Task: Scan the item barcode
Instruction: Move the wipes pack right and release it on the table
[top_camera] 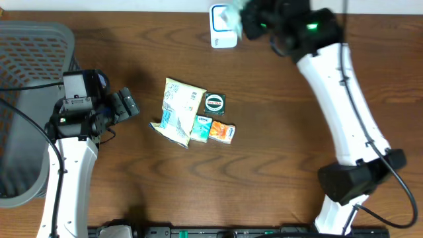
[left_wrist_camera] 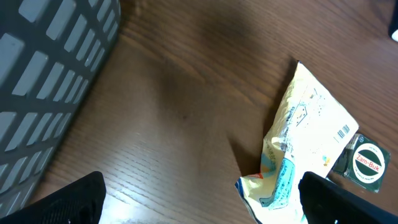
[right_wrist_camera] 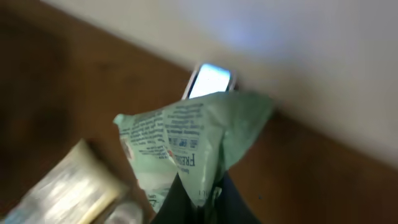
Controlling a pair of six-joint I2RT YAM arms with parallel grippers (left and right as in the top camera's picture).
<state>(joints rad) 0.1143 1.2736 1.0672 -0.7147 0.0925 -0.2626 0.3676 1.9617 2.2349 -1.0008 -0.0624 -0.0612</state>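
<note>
Four soft packets: one pale yellow pouch (top_camera: 178,109), one blue sachet (top_camera: 202,127), one orange sachet (top_camera: 223,132), one green packet (right_wrist_camera: 186,143). One Zam-Buk box (top_camera: 215,103). One white scanner (top_camera: 222,38) at the worktop's (top_camera: 277,172) far edge. One grey basket (top_camera: 26,46) at its left edge

A dark brown wood-grain table (top_camera: 264,165) filled the view under even light, with soft shadows. A grey slatted basket (top_camera: 26,79) stood at its left edge. Beyond the far edge ran a pale strip (top_camera: 132,5).
</note>
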